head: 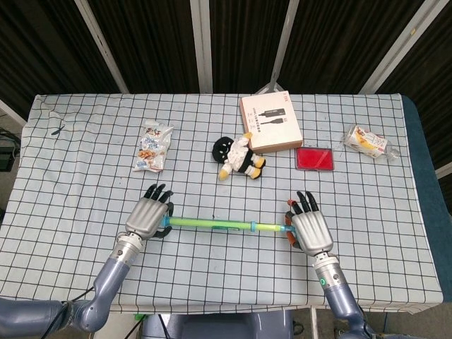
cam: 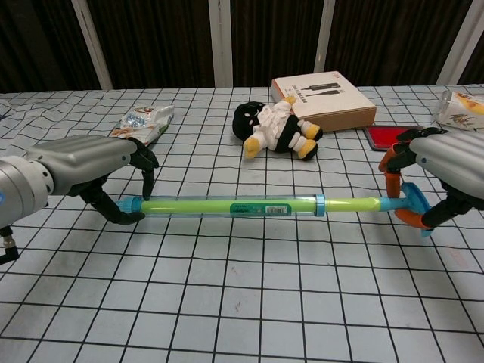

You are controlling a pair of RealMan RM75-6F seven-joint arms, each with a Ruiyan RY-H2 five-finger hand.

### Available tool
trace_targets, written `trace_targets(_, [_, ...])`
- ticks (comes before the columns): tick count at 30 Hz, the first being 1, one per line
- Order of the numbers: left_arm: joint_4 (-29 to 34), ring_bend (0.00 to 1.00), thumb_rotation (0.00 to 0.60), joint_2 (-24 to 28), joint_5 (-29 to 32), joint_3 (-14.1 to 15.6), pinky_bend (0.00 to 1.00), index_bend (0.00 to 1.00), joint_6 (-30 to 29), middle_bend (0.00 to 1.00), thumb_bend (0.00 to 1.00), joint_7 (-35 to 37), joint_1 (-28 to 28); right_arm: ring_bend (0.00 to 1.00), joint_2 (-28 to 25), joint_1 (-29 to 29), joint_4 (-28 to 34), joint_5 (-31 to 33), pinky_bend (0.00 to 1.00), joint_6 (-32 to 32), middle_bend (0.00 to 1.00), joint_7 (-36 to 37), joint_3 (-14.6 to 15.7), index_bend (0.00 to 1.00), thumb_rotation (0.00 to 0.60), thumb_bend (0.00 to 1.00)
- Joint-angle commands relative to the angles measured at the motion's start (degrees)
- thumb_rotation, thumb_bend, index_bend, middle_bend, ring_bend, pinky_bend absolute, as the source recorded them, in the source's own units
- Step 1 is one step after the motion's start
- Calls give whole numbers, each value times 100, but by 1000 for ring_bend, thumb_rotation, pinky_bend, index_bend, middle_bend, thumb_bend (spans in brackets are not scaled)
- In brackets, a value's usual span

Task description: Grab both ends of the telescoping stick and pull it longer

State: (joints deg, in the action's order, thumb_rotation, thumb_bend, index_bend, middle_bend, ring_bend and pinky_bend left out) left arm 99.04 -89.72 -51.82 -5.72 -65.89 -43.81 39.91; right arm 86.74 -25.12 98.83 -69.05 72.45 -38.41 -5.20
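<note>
The telescoping stick (head: 212,225) (cam: 242,206) is a green tube with blue collars and a blue T-shaped end, held level just above the checked cloth. My left hand (head: 147,217) (cam: 83,170) grips its left blue end. At the other end my right hand (head: 309,231) (cam: 446,170) holds the blue T-shaped piece (cam: 402,198). A thinner green section (cam: 349,203) shows between the blue collar and the right end.
Behind the stick lie a black-and-white plush toy (head: 239,157), a snack packet (head: 152,145), a tan box (head: 270,123), a red card case (head: 314,158) and a wrapped snack (head: 367,141) at the far right. The table's front edge (head: 226,308) is close below the hands.
</note>
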Motion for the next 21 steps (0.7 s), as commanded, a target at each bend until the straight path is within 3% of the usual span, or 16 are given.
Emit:
trace_targets(1, [86,0,600,110,-24,22,0,545,-41,144,476,19,-31,0,-56,16,31,1,0,25,246,17,-15,697,600,513])
trace_targets(21, [411,0,600,834,-101,195,0,547,-190,144,476,271,-284,0,-586,140,100,56,0,156,246,149,-88,703,600,514])
